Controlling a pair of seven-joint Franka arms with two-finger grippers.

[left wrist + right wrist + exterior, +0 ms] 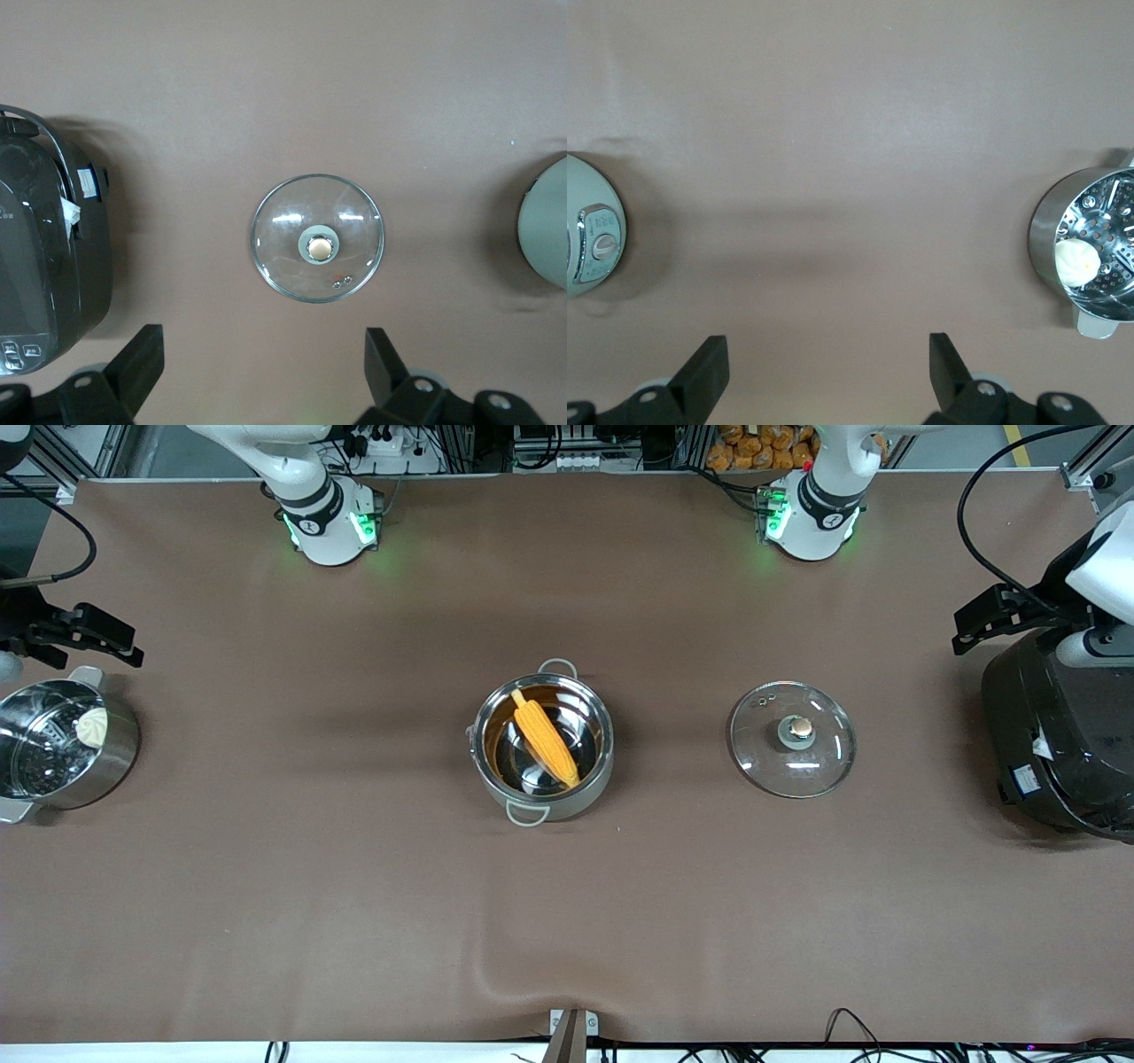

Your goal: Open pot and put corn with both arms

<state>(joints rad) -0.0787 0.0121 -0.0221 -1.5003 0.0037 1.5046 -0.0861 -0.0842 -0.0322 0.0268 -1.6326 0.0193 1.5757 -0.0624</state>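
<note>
The shiny steel pot (542, 797) stands uncovered in the middle of the table, and its side shows at the edge of the left wrist view (547, 223). The yellow-orange corn (547, 740) lies slanted inside it. The glass lid (792, 739) with its copper knob lies flat on the table beside the pot, toward the left arm's end, and shows whole in the left wrist view (317, 237). My left gripper (967, 629) hangs open and empty over the table. My right gripper (122, 642) hangs open and empty above the table.
A big black rice cooker (1063, 735) stands at the left arm's end (44, 266). A steel steamer pot (115, 757) holding a white bun (91, 726) stands at the right arm's end (1050, 239). The pale round side of the corn pot shows in the right wrist view.
</note>
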